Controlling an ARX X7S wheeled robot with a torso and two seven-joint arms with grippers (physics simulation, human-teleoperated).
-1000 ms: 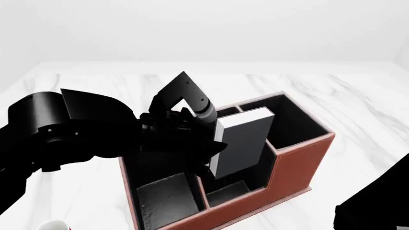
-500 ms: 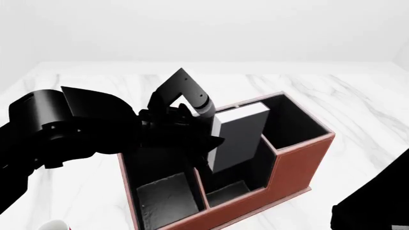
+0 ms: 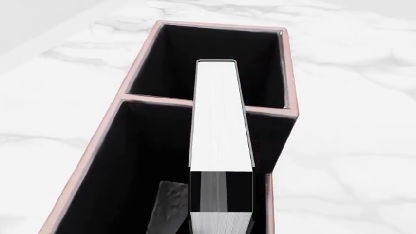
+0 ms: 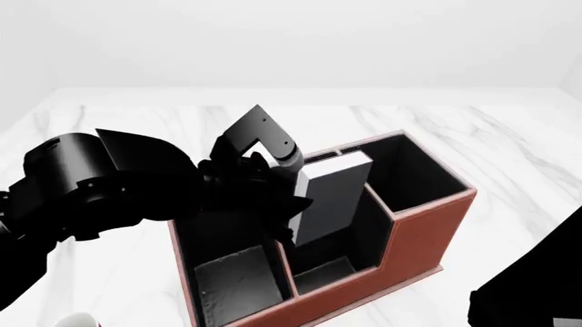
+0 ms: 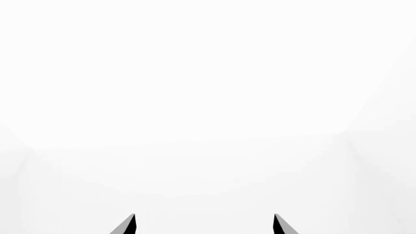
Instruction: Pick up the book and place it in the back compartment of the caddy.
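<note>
On a white marble table (image 4: 473, 136), a red-brown caddy (image 4: 418, 238) sits at centre. The black left arm reaches in from nine o'clock; its left gripper (image 4: 296, 204) is clamped on a dark grey book (image 4: 329, 197), held upright and tilted, its lower end sunk into the caddy's middle bay. At five o'clock, the right gripper (image 5: 203, 224) shows only two spread fingertips (image 5: 128, 225), holding nothing.

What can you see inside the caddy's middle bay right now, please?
The book, tilted and partly lowered in, held by the left end effector. Its lower end and part of the pocket floor are visible.
</note>
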